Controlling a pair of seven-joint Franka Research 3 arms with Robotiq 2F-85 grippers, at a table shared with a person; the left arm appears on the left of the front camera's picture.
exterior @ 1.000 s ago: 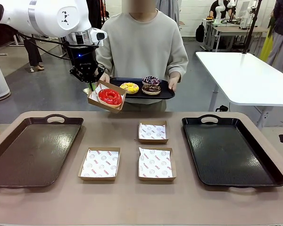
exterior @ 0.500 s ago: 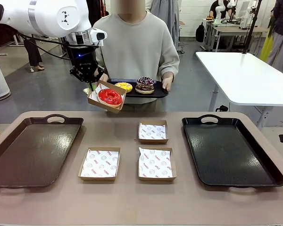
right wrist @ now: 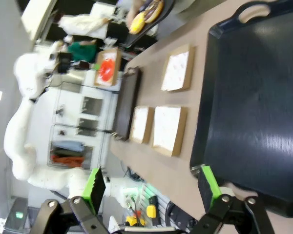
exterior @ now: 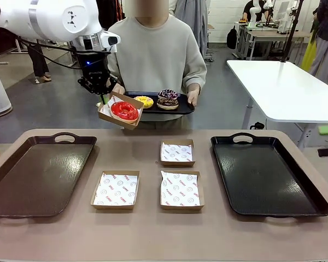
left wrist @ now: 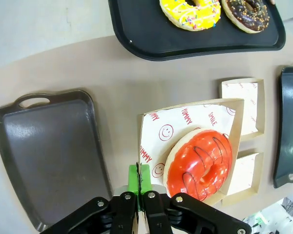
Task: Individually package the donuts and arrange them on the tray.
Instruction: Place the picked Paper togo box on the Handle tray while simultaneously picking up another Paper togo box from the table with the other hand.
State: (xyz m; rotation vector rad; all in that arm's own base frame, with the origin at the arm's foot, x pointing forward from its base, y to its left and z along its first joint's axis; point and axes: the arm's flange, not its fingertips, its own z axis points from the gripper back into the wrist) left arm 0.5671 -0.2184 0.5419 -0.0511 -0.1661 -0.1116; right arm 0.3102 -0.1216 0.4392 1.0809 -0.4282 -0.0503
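1. The box (left wrist: 200, 103) rim is pinched out of sight between the left gripper's (left wrist: 140, 170) pads.
2. Ahead of that gripper, the yellow donut (left wrist: 191, 12) and dark donut (left wrist: 246, 13) are cut off by the frame's top edge.
3. Far beyond the right gripper (right wrist: 151, 175), the person's tray (right wrist: 165, 9) is blurred.

Left arm (exterior: 49, 22): glossy white shell, black emblem, black cable | wrist (exterior: 93, 59): blue light | fingers (left wrist: 133, 178): black, green pads | person (exterior: 158, 54): pale grey sweatshirt

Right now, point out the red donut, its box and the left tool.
red donut (left wrist: 183, 163): left wrist view, glaze.
box (left wrist: 238, 119): left wrist view, cardboard rim.
left tool (left wrist: 138, 171): left wrist view, between fingertips, shut on box.
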